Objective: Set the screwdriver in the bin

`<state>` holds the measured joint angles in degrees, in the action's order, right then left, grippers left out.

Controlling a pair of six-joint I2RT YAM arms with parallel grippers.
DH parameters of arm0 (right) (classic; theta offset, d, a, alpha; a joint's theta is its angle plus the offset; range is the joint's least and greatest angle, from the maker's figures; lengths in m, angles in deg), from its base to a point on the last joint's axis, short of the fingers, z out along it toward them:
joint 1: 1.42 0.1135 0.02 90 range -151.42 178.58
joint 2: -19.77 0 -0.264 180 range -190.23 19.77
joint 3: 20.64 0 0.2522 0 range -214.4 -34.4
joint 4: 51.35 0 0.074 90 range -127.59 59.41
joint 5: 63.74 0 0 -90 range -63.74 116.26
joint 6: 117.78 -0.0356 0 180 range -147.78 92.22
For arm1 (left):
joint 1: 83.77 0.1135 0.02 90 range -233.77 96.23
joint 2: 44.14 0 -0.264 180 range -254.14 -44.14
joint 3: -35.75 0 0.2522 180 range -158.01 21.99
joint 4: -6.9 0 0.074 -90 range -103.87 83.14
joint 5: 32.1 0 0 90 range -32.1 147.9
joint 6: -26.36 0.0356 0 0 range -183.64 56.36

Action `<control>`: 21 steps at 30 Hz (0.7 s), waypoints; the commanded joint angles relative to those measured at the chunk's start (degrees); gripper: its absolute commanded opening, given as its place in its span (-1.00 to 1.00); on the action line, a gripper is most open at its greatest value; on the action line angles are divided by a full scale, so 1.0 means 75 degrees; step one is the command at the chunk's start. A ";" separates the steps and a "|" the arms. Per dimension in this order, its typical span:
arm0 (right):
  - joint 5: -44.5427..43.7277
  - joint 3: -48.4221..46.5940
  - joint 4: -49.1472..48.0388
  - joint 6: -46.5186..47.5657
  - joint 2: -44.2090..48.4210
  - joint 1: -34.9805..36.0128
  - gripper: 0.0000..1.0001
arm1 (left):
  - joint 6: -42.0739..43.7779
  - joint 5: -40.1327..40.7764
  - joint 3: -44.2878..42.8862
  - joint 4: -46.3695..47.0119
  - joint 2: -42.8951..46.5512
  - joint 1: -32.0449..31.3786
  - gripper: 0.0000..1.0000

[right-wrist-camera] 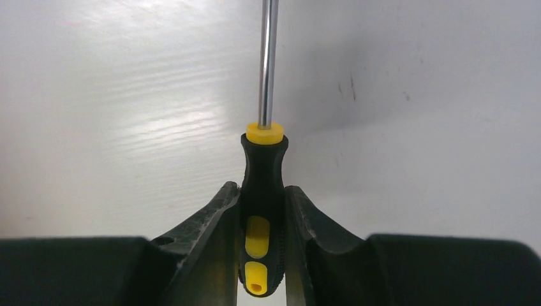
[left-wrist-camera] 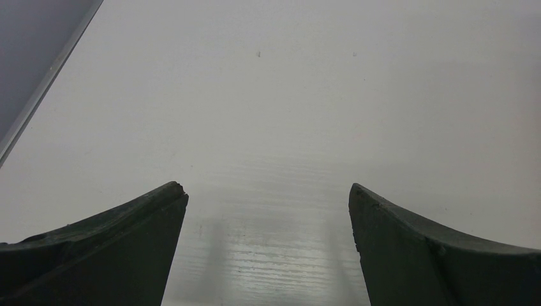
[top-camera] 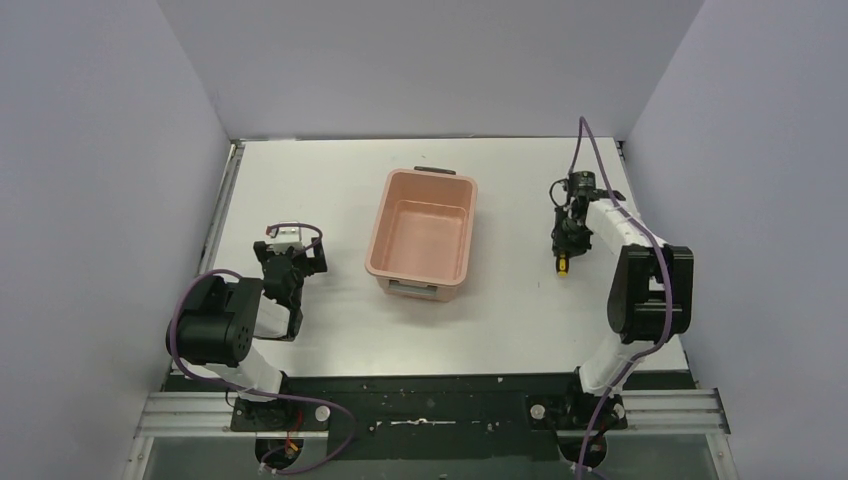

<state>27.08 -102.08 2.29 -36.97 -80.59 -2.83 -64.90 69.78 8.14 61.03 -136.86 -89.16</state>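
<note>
My right arm reaches forward, wrist tipped down; right gripper (right-wrist-camera: 263, 194) pinches the handle of the one screwdriver (right-wrist-camera: 263, 167), well right of the one bin (top-camera: 376, 252); left arm folded, left gripper (left-wrist-camera: 268, 191) fingers spread wide.

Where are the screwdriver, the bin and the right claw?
screwdriver (right-wrist-camera: 263, 162), right wrist view, on the black handle.
bin (top-camera: 379, 222), top view, on its left rim.
right claw (right-wrist-camera: 261, 188), right wrist view, midway between its fingertips.

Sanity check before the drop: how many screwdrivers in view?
1. The screwdriver is right of the bin, handle clamped in the right claw. None shows in the bin or at the open left claw.
</note>
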 commanded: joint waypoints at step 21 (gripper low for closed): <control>-0.1007 -0.2739 -0.0743 -0.3465 -0.0941 0.6243 -1.00 | -0.0002 -0.0104 -0.0073 0.0222 0.0071 0.0056 0.95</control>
<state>22.68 -125.14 -1.75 -60.31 -86.29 43.00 -64.90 69.78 8.14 61.03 -136.86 -89.16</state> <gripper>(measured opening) 0.259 0.974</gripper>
